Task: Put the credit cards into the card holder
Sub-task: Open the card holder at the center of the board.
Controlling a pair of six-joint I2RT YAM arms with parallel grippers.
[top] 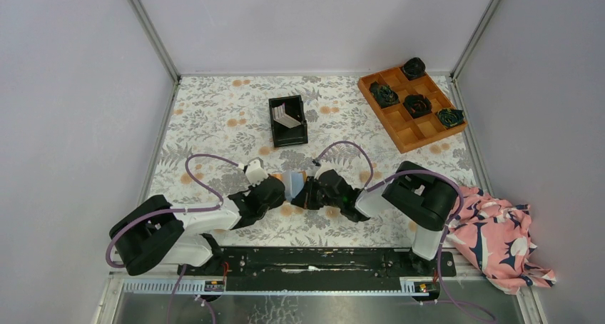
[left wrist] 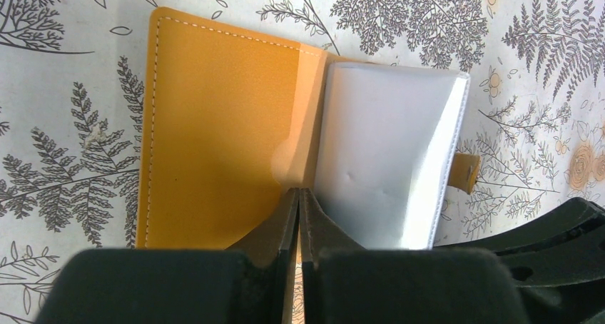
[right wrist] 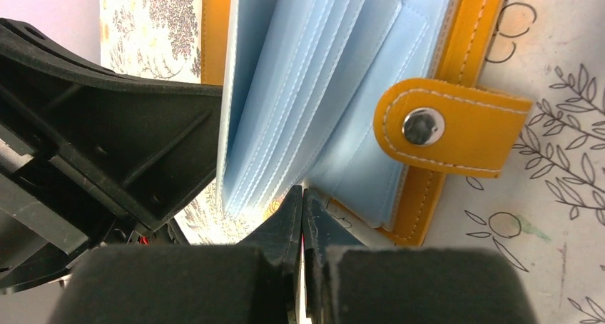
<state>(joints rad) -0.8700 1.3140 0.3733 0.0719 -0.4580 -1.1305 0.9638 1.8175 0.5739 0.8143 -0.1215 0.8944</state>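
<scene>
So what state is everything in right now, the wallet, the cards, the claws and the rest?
card holder: open, blue sleeves fanned
credit cards: leaning inside the black bin
left gripper: shut, tips at the holder's edge
right gripper: shut, tips at the holder's edge
orange tray: holds four dark rosettes
pink cloth: crumpled

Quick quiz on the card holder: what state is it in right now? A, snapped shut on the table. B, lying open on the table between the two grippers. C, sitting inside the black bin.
B: the card holder lies open, blue pockets showing, its snap tab unfastened.
</scene>
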